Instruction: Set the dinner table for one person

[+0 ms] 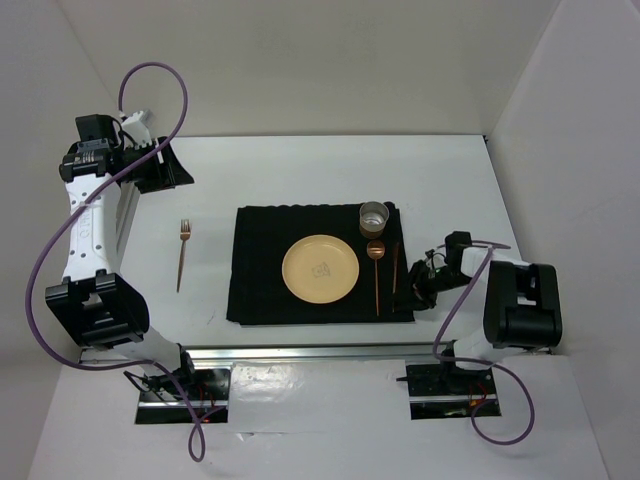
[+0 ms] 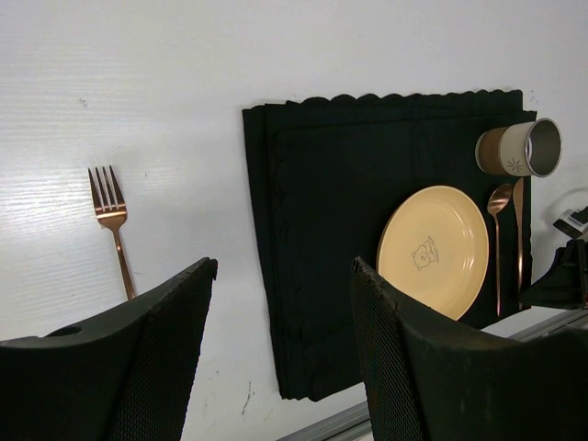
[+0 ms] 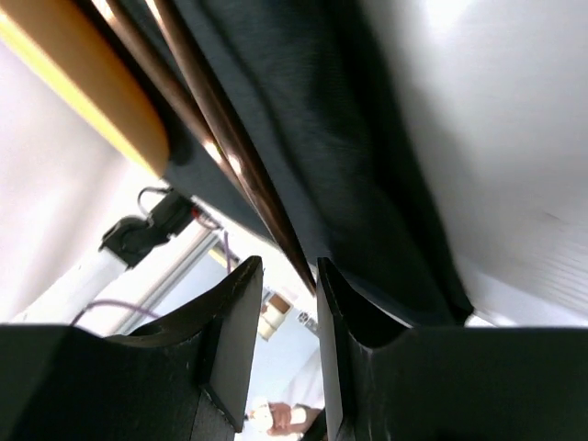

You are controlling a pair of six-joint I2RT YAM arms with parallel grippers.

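On the white dinner table (image 1: 300,170) lies a black placemat (image 1: 260,270) with a yellow plate (image 1: 320,268), a metal cup (image 1: 374,216), a copper spoon (image 1: 376,270) and a copper knife (image 1: 396,265) on it. A copper fork (image 1: 183,250) lies on the bare table left of the mat. My left gripper (image 1: 165,165) is raised at the far left, open and empty (image 2: 285,266). My right gripper (image 1: 418,290) sits low at the mat's right near corner. Its jaws are slightly apart (image 3: 288,265), with the knife's handle end (image 3: 230,138) just in front of the gap.
The left wrist view shows the fork (image 2: 115,234), mat (image 2: 322,211), plate (image 2: 434,248), cup (image 2: 519,149) on its side in view, spoon (image 2: 497,239) and knife (image 2: 520,239). A metal rail (image 1: 300,352) runs along the near edge. White walls enclose the table.
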